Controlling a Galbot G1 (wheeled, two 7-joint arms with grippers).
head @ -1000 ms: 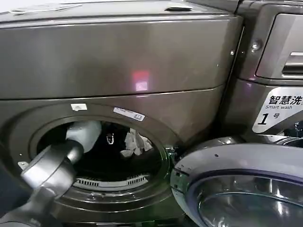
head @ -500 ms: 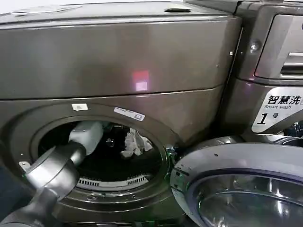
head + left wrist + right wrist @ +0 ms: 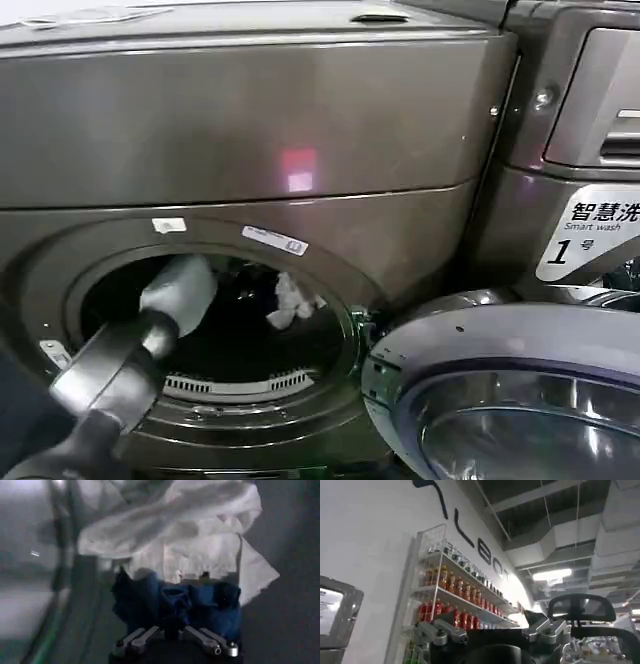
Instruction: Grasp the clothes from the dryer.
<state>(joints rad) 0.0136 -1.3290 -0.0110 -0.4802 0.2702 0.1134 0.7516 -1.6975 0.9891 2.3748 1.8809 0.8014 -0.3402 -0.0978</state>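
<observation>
Dryer point(image 3: 250, 130): large dark grey-brown machine with a plain upper panel, a small red light point(image 3: 298, 160) at mid front, and a round porthole point(image 3: 215, 330) low on the front.
Dryer door point(image 3: 510, 390): swung open, standing to the right of the porthole, with its glass bowl facing the camera.
Neighbouring machine point(image 3: 580, 150): stands directly right of the dryer and carries a white sticker point(image 3: 592, 235) printed with "1".
Left arm point(image 3: 120, 365): enters from the lower left and passes through the porthole into the drum; its pale wrist section sits just inside the upper left of the opening.
Left gripper point(image 3: 175, 640): inside the drum, fingers nearly closed, with the fingertips point(image 3: 137, 637) at the near edge of the dark blue garment. Contact with the fabric cannot be confirmed.
Whitish cloth point(image 3: 288, 300): crumpled bundle inside the drum, seen through the right part of the opening; in the left wrist view point(image 3: 175, 530) it lies beyond the blue garment and overlaps its far edge.
Dark blue garment point(image 3: 175, 602): bunched on the drum floor between the gripper and the whitish cloth.
Right gripper point(image 3: 492, 632): away from the dryer, aimed upward toward a wall shelf of bottles point(image 3: 455, 597) and the ceiling; fingers apart, holding nothing.
</observation>
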